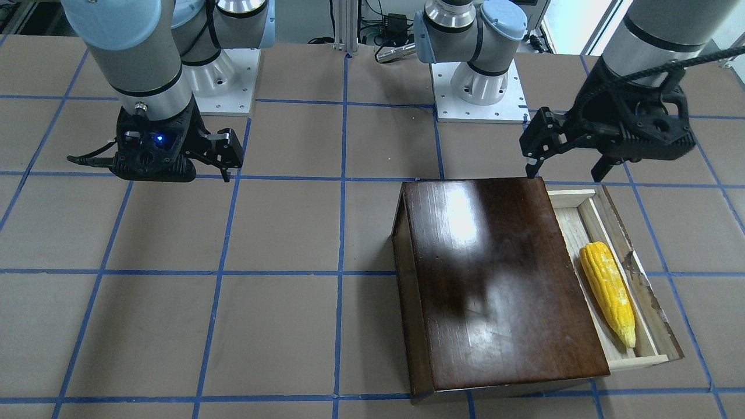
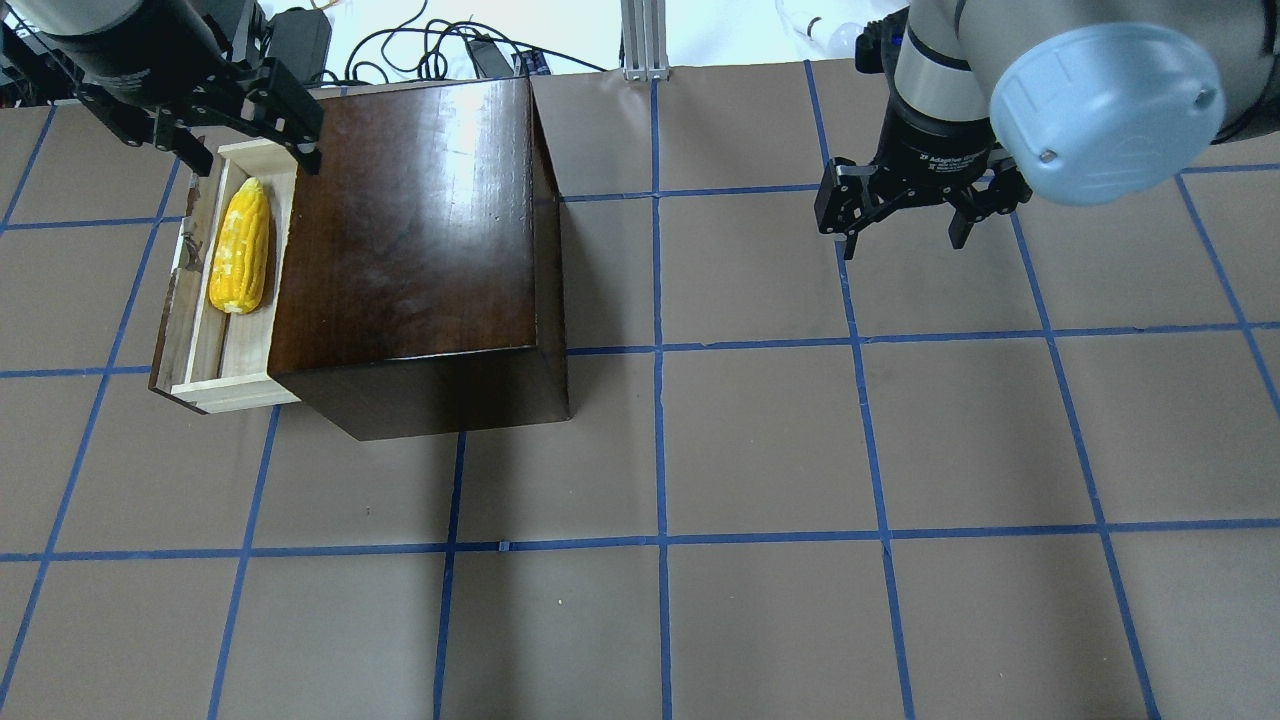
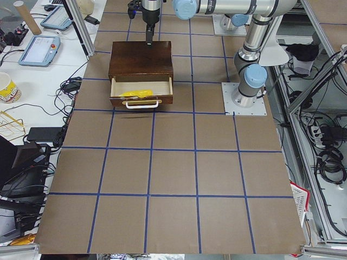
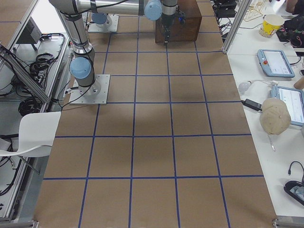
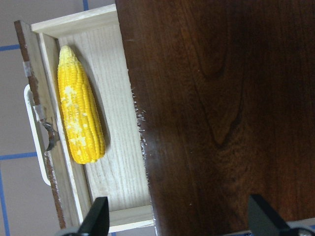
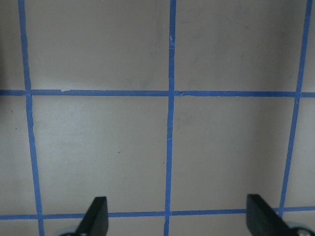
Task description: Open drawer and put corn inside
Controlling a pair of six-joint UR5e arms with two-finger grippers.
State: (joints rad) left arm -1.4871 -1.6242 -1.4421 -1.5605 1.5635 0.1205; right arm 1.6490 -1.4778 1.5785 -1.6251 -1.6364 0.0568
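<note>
The corn [image 2: 240,247] lies inside the open drawer [image 2: 232,386], along the drawer's length. In the overhead view its thin tip points toward 12 o'clock. The drawer stands out of the dark box [image 2: 420,220] toward 9 o'clock. The left jaws hang at 11 o'clock of this picture, above the drawer and the box edge, spread apart and holding nothing. The right jaws hang at 2 o'clock over the table [image 2: 760,440], well apart from the box, also spread apart and holding nothing.

In the front-facing view (here the sides are mirrored) the drawer comes out toward 3 o'clock. The corn's tip points to about 5 o'clock, and the cob lies just beside the drawer's front wall.

In the left side view the drawer opens toward 6 o'clock and shows a pale handle [image 3: 142,103]. The yellow cob lies across it. In the right side view the box is small at 12 o'clock and hides the drawer.

In the left wrist view the corn is at 9 o'clock and the box top fills the right half. Two dark fingertips [image 5: 96,216] stand wide apart at 7 and 5 o'clock. The right wrist view shows only the table with blue tape lines [image 6: 170,123], and two fingertips wide apart at the lower edge.
</note>
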